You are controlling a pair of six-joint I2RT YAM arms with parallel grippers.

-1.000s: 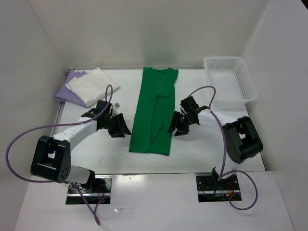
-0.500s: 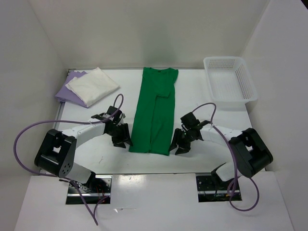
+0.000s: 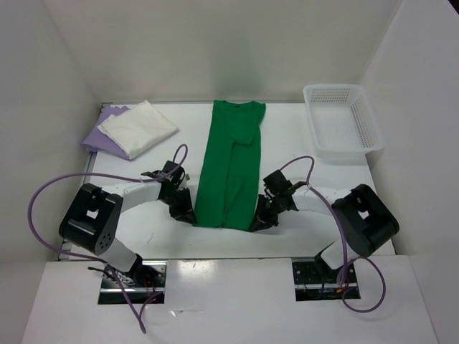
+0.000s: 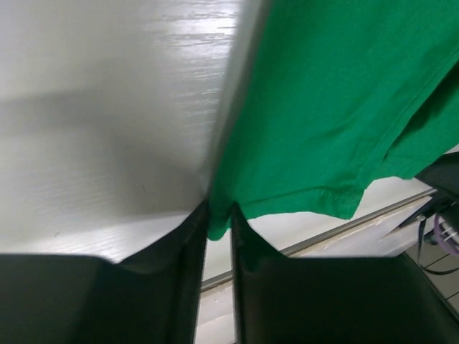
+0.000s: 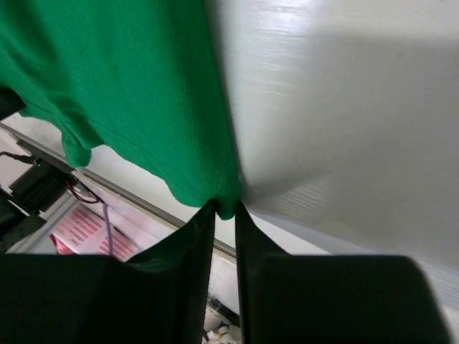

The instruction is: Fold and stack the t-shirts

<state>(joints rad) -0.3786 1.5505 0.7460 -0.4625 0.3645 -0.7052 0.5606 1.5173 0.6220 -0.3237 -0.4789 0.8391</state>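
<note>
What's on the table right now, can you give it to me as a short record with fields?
green t-shirt: folded into a long strip, lying flat in the middle
left gripper: shut on its near left corner
right gripper: shut on its near right corner
cream t-shirt: folded, atop lavender t-shirt, far left
mesh basket: far right

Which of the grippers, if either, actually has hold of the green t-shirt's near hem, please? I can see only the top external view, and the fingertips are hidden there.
Observer: The left gripper is shut on the near hem corner of the green t-shirt; a small tip of cloth sits pinched between its jaws.
Operator: Thank you. And the right one?
Observer: The right gripper is shut on the opposite hem corner in the same way, holding only the very tip of the cloth.
</note>
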